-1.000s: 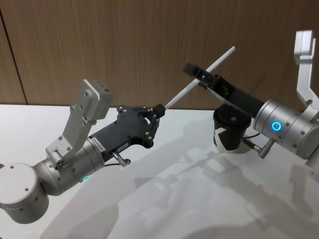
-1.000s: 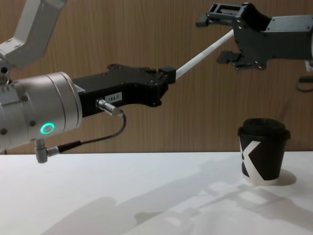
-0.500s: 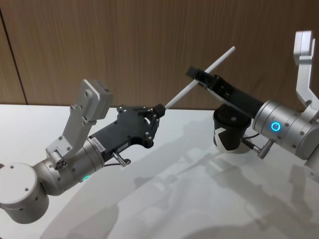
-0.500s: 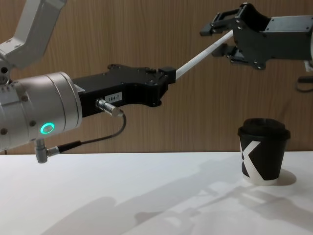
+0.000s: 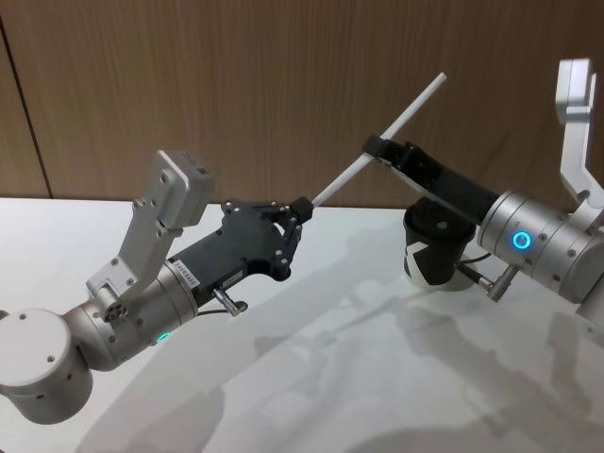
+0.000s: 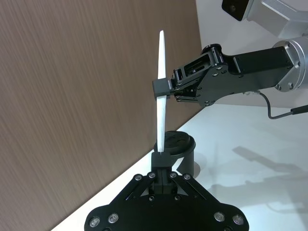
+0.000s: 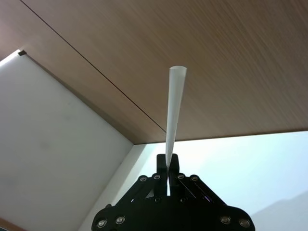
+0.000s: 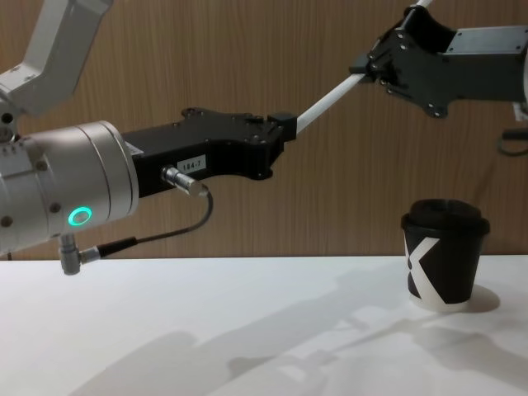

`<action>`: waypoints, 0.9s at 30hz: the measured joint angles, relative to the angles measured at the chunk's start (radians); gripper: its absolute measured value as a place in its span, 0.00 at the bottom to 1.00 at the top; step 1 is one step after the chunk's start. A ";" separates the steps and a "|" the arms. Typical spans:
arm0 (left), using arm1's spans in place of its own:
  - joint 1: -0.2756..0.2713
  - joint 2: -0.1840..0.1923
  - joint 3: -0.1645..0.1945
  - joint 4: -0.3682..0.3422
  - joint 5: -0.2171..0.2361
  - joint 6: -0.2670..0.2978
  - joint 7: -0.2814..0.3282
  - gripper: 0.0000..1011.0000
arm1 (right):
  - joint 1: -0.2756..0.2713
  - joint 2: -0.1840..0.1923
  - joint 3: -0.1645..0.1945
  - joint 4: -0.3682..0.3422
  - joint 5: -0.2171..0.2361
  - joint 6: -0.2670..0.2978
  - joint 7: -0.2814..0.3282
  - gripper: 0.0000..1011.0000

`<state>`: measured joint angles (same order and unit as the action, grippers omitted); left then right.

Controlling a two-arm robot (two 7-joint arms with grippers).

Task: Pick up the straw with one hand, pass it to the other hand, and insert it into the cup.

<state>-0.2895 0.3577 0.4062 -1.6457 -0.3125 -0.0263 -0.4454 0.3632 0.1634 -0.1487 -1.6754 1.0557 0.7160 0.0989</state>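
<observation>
Jaws of the left gripper (image 5: 300,206) are clamped on the lower end of the straw (image 5: 344,175), and the jaws of the right gripper (image 5: 376,146) are closed on it farther up. The straw slants through the air above and to the left of the cup (image 5: 429,255), which stands on the white worktop (image 5: 330,377) with a wood-panelled wall (image 5: 236,75) behind it. In the head view the right arm crosses in front of the cup and hides part of it. The chest view shows the cup whole, with its domed lid and white X-like mark (image 8: 423,258). That view also shows a small white label (image 8: 191,164) on the left gripper that appears to read "184-7". From the right wrist view the straw's open upper end stands against the wall.
</observation>
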 joint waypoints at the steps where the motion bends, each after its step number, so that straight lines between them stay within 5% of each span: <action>1: 0.000 0.000 0.000 0.000 0.000 0.000 0.000 0.00 | 0.000 0.000 0.000 0.000 0.000 0.000 0.000 0.03; 14: 0.000 0.000 0.000 0.000 0.000 0.000 0.000 0.02 | 0.000 0.000 0.000 0.000 0.000 0.000 0.000 0.01; 27: 0.000 0.000 0.000 0.000 0.000 0.000 0.000 0.38 | 0.001 0.004 -0.018 -0.004 -0.014 -0.022 0.007 0.01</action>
<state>-0.2895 0.3577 0.4062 -1.6457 -0.3125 -0.0263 -0.4453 0.3643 0.1673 -0.1671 -1.6797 1.0421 0.6937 0.1063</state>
